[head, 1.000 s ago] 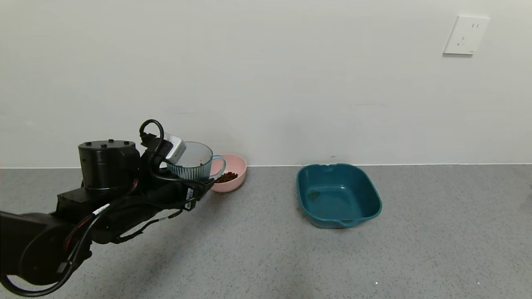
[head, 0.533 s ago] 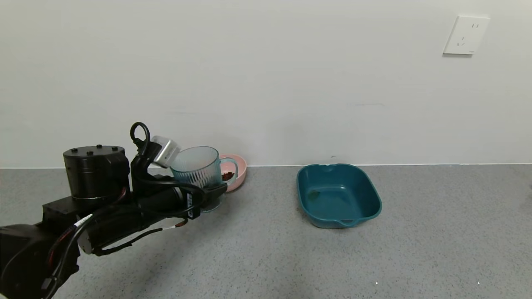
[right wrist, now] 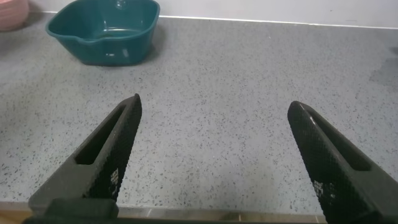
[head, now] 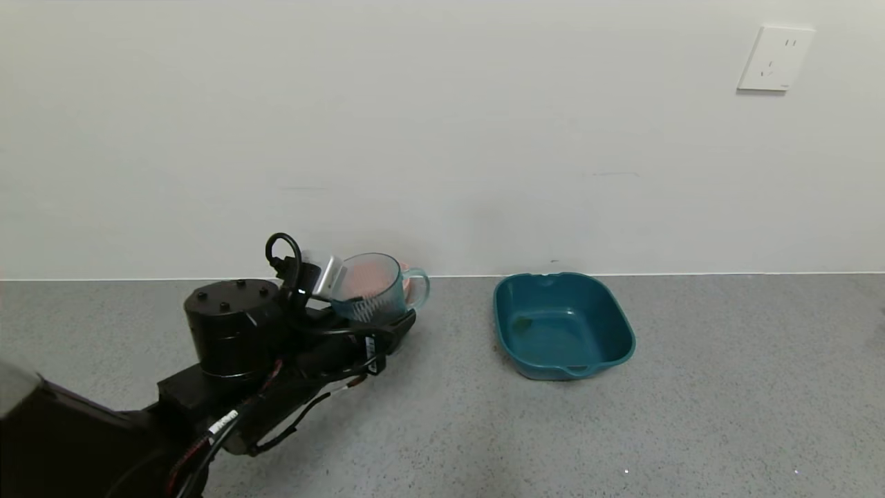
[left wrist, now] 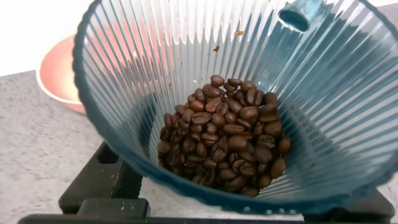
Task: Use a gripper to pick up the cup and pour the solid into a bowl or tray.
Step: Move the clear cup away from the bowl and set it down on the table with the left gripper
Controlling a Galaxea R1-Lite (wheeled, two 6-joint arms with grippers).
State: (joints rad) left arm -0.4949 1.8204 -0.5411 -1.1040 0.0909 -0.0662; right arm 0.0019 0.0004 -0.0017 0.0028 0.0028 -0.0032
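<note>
Here, cup clasped in left hand

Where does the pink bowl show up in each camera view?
Head view: pink bowl by the wall, mostly hidden behind the cup.
Left wrist view: it shows beyond the cup's rim.
Right wrist view: only an edge, beside the teal basin.
Shared landmark: the grey speckled table top.
</note>
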